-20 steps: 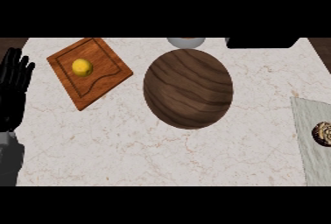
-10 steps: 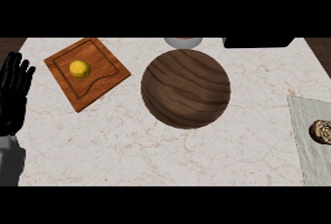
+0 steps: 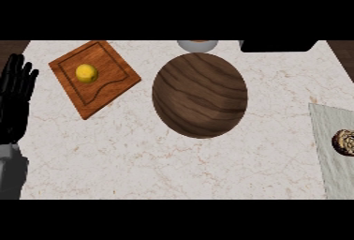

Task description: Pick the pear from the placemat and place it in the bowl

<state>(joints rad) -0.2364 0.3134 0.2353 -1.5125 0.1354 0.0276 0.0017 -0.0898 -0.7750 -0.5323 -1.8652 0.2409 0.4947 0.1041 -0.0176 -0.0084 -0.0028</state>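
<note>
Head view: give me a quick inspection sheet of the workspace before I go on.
Surface: pale marble counter, no spills seen.
Job's things: pear not in view; large brown wooden bowl stands mid-counter, nothing in it. Grey placemat at the right edge carries only a round brown item, cut off by the frame.
Clutter: small yellow lemon on a wooden board at upper left; grey round object behind the bowl; black object at the top right.
Hands: left hand open, resting at the left edge; right hand not in view.
Cables: nothing seen.
Surroundings: dark floor beyond the counter's corners.
</note>
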